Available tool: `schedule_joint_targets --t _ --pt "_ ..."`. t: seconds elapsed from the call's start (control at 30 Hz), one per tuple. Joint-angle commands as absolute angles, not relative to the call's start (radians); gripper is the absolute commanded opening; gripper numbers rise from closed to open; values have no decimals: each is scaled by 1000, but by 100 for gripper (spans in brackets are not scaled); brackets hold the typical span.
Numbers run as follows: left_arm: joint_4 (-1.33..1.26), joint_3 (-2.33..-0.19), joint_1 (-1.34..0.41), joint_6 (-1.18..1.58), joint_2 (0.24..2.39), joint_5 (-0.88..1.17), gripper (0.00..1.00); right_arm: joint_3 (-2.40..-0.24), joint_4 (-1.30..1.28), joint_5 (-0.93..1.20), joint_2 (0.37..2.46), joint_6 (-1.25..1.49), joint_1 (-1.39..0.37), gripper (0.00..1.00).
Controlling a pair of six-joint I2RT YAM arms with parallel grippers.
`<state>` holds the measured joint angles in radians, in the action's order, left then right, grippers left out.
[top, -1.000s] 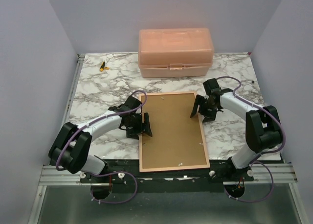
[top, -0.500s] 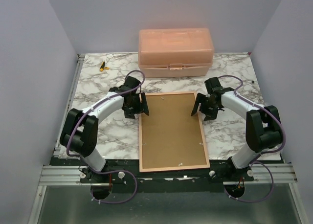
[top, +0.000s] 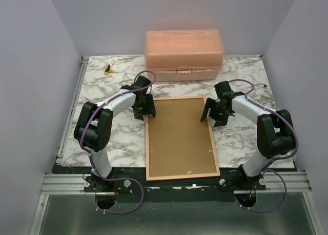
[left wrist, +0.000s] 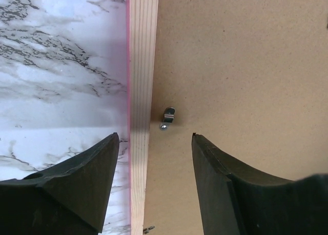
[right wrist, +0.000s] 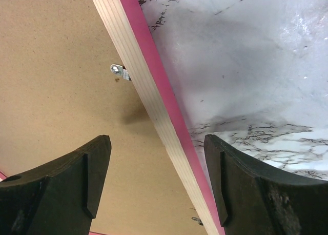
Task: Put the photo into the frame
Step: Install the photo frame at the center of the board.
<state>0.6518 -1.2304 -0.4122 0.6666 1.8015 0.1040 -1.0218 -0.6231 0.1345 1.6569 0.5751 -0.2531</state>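
Pale lilac walls (top: pixel 31 65) close in on three sides of a marble-patterned table (top: pixel 102 86). The frame (top: pixel 182 177) lies flat and face down at the middle of the table. Its near short side sits at the table's near edge, between the two arm bases. A plain brown backing board (top: pixel 179 137) fills the frame inside the light wood border, which has a pink outer edge. Behind the frame, against the far wall, stands a salmon-pink lidded plastic box (top: pixel 183 54), apart from the frame's far side.

The left gripper (top: pixel 145 113) hangs over the frame's left rail, close to the far left corner. In the left wrist view its jaws are spread and straddle the rail. One finger is over the marble and the other over the backing board, and neither presses on the wood.

The right gripper (top: pixel 211 118) hangs over the right rail near the far right corner. Its jaws are likewise spread wide, with the rail running between them and nothing pinched.

A small metal turn tab (left wrist: pixel 168 117) is screwed to the board just inside the left rail, and another tab (right wrist: pixel 120 71) sits just inside the right rail. A small yellow-and-black tool (top: pixel 107 69) lies on the marble at the far left, well apart from everything else.
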Motion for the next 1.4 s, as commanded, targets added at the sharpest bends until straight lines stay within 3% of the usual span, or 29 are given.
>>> schedule_joint_targets --t 0.0,0.23,0.4,0.67,1.23,1.27,1.33,1.37 --pt "651 -1273 -414 640 1840 58 58 -1020 -616 133 1676 566 -244 81" --pt "696 -1319 -434 637 1895 -47 54 -1021 -612 136 1684 565 -242 81" --pt "690 -1316 -434 630 1928 -55 44 -1020 -612 137 1686 565 -242 81" --pt "655 -1275 -434 624 1925 -39 0 -1020 -608 143 1693 566 -242 81" --pt "636 -1250 -435 597 1787 0 0 -1011 -604 144 1683 566 -242 81" --pt "645 -1254 -436 597 1781 0 10 -1011 -603 143 1683 566 -241 81" --pt "659 -1258 -434 603 1767 27 42 -1013 -603 144 1680 566 -242 81" --pt "659 -1254 -434 607 1758 30 50 -1013 -604 143 1677 566 -242 81"
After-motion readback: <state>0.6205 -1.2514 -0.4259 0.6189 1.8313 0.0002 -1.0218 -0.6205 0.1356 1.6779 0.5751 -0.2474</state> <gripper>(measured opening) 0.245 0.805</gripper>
